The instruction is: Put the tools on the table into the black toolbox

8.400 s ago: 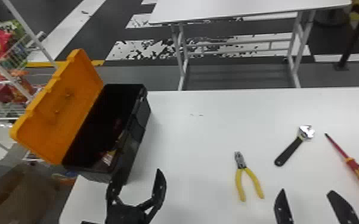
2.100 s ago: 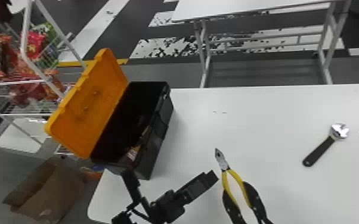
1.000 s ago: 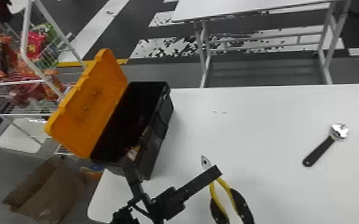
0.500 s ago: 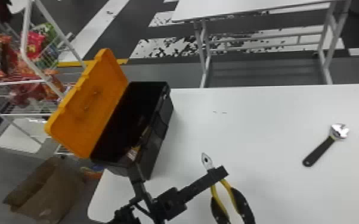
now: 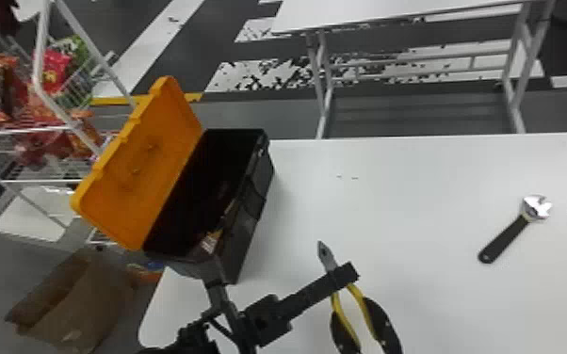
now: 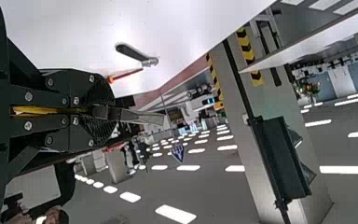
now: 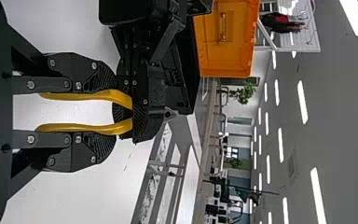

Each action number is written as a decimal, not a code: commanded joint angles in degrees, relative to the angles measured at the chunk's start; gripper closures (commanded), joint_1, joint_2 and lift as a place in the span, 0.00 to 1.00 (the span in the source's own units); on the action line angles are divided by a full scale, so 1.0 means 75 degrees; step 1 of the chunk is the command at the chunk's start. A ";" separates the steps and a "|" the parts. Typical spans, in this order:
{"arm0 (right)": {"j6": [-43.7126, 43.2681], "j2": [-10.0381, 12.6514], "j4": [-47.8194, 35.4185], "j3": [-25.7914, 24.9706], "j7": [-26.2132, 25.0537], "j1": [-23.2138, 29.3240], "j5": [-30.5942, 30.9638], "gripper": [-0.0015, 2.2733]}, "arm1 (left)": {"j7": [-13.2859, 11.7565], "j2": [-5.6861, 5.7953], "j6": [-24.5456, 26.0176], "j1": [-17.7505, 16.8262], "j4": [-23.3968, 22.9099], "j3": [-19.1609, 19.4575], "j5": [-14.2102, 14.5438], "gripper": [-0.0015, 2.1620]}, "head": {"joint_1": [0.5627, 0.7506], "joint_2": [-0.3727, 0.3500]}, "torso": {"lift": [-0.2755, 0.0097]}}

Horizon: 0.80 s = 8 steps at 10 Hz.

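The left hand (image 5: 344,274) is closed crosswise on the metal neck of the pliers (image 5: 326,256), while the right hand (image 7: 113,111) has its fingers partly spread, one against the outside of each yellow handle. The pliers are above the counter (image 5: 419,197), near the black toolbox (image 5: 251,212). If the right hand lets go while the left's pinch is poor, the smooth metal could pivot or slip; later, dangling handles might snag the toolbox wall

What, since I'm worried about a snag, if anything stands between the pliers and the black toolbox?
Nothing visible except the left hand with its arm and the near wall of the black toolbox; its orange lid stands open on the side away from the pliers.
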 commanded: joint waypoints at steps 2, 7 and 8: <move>-0.0204 0.0001 -0.0013 -0.0012 -0.0055 0.0043 -0.0003 0.09 | 0.0060 -0.0010 0.0015 0.0001 0.0012 0.0031 0.0013 0.98 | 0.70 1.00 | 0.70; -0.1118 0.0001 -0.0037 -0.0270 -0.0301 0.0336 -0.0214 0.05 | 0.0071 -0.0046 0.0109 0.0012 -0.0106 0.0348 0.0083 0.98 | 0.70 1.00 | 0.70; -0.1493 0.0001 -0.0013 -0.0422 -0.0548 0.0418 -0.0343 0.05 | 0.0106 -0.0104 0.0132 0.0036 -0.0281 0.0500 0.0083 0.98 | 0.70 1.00 | 0.70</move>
